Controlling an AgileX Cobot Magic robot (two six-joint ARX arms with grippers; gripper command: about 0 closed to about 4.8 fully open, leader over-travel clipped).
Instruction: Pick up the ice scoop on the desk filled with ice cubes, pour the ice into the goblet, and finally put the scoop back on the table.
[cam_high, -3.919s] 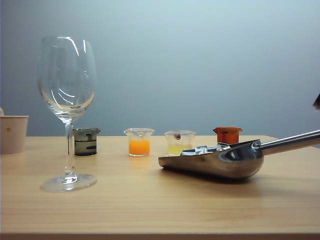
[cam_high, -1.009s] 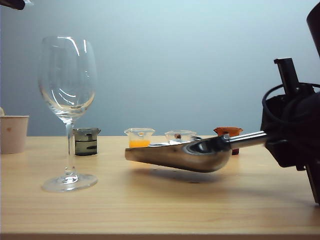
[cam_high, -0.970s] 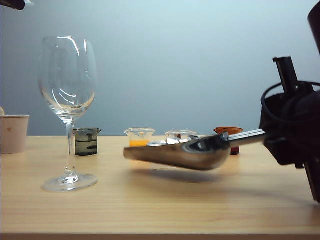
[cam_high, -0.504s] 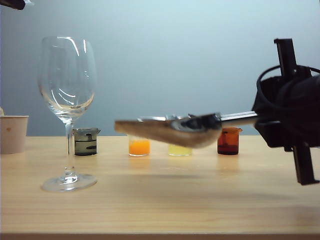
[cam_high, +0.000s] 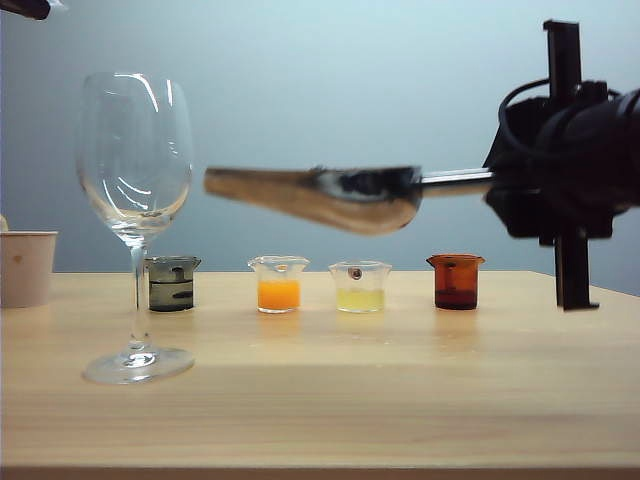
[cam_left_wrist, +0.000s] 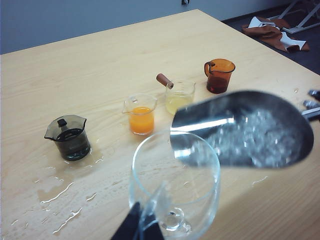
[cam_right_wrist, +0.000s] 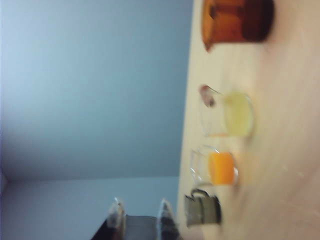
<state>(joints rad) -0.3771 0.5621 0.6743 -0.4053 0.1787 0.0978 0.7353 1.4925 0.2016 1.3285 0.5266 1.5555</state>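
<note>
Clearly rigid and slick, the ice scoop (cam_high: 315, 195) hung level above the desk (cam_high: 320, 400), its lip beside the fragile goblet (cam_high: 135, 170); the right gripper (cam_high: 520, 185) clamped its handle, the sensible hold. Ice cubes (cam_left_wrist: 255, 137) could slide. The left gripper was closed and empty.

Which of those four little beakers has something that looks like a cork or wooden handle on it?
The pale yellow beaker, second from the right in the row. A brown stub sticks out at its rim; the dark grey, orange and amber ones lack it.

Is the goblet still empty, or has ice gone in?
Empty: the goblet bowl shows clear, and the ice cubes lie in the ice scoop.
</note>
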